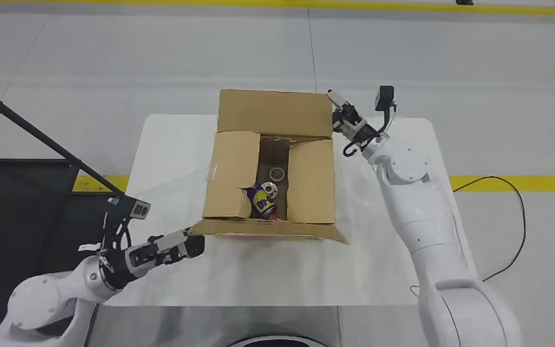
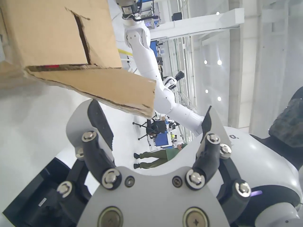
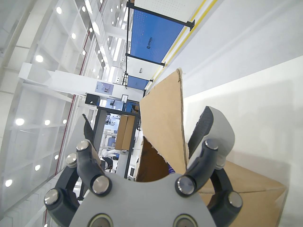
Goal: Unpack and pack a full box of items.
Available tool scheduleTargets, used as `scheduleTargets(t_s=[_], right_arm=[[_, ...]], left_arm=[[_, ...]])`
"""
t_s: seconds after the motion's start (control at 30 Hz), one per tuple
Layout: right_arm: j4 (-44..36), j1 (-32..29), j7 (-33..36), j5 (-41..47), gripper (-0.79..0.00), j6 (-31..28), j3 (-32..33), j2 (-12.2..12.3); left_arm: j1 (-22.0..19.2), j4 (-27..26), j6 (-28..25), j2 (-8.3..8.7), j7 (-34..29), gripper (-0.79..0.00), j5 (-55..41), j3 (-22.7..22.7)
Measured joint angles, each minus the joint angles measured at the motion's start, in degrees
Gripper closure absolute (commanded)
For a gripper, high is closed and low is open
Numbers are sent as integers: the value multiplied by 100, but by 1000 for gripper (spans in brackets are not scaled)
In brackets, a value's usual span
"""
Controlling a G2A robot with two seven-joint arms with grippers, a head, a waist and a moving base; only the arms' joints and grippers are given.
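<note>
The job looks barely begun. The box (image 1: 232, 173) sits in the middle of the counter (image 1: 173, 147) with its far flap folded back and its near flap (image 1: 269, 230) folded out and down, but the two side flaps lean in over the opening and leave only a gap down the middle. Through that gap a purple and yellow packet (image 1: 260, 202) and a white round thing (image 1: 270, 188) lie inside the box, toward its near wall. Nothing from the box lies out on the counter beside it, so by my reading the opening of the flaps is about half done, and the whole unpacking and the repacking are left.

The left claw (image 2: 153, 121) is at the box's near left corner, low by the counter, with its fingers spread and nothing between them. The corner of the near flap hangs just beyond its fingertips, close but apart from them.

The right claw (image 3: 146, 128) is at the box's far right corner, also spread wide. An upright flap edge (image 3: 163, 119) stands in the gap between its fingers, nearer one pad than the other, and is not pinched. I cannot tell whether this edge belongs to the far flap or to the right side flap
</note>
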Motion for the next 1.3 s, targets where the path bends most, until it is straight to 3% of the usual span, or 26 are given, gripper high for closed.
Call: scheduleTargets(t_s=[0.3, 0.73, 0.87, 1.07, 1.3], right_arm=[[-136, 24, 942, 835, -785, -254, 260, 81], [-2020, -839, 2001, 1161, -785, 144, 626, 341], [-2842, -1196, 2322, 1059, -785, 745, 711, 443], [-3938, -1607, 2248, 683, -785, 1837, 670, 542], [-4626, -1817, 2270, 368, -785, 2959, 510, 626]], left_arm=[[-60, -350, 99, -16, 977, -785, 861, 163], [-508, -368, 400, -14, 1521, -785, 1370, 574], [-753, -189, 512, -15, 1645, -785, 1438, 736], [-1142, 43, 671, -9, 1709, -785, 1692, 1016], [-1374, 176, 809, -11, 1792, -785, 1897, 1273]])
